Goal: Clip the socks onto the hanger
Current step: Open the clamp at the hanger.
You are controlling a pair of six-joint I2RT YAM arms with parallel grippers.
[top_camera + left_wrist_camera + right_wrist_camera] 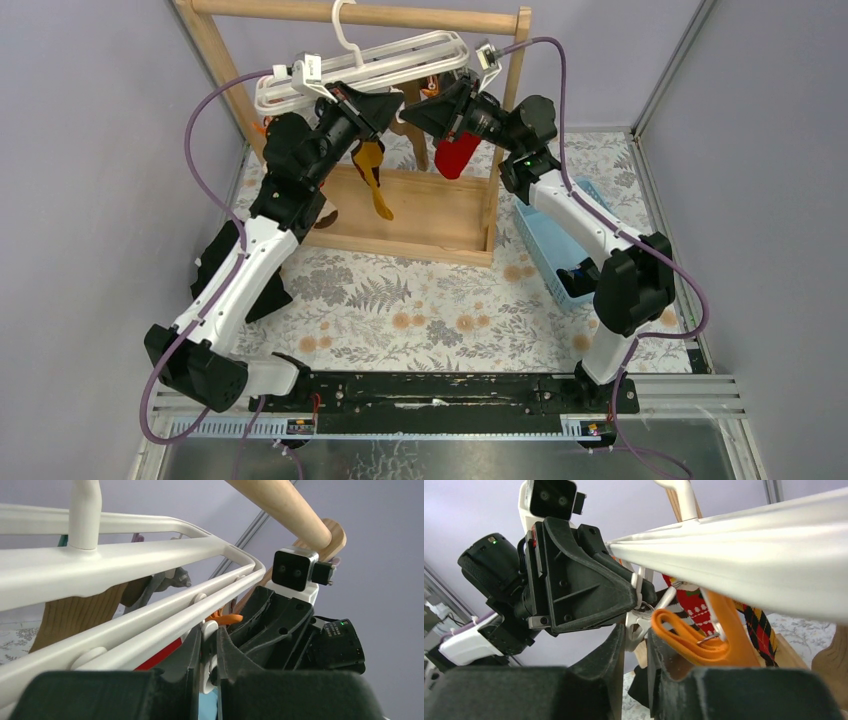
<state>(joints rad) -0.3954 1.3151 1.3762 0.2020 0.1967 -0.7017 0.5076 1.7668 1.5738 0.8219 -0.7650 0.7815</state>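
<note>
The white hanger (380,60) hangs by its hook from a wooden rail. My left gripper (392,104) is raised under its right part and is shut on a small white clip (210,650) that dangles from a bar (150,625). My right gripper (418,114) faces it, jaws almost together, with the lower end of a white clip (637,626) between the tips. A red sock (458,152) hangs below the right gripper and a mustard sock (372,178) below the left. Orange (694,641), red-white patterned (691,607) and tartan (760,626) socks hang clipped.
The wooden rack (420,215) with its round rail (400,14) stands at the back, its flat base under the socks. A light blue basket (545,240) lies on the floral tablecloth at the right, beside the right arm. Lilac walls close in on both sides.
</note>
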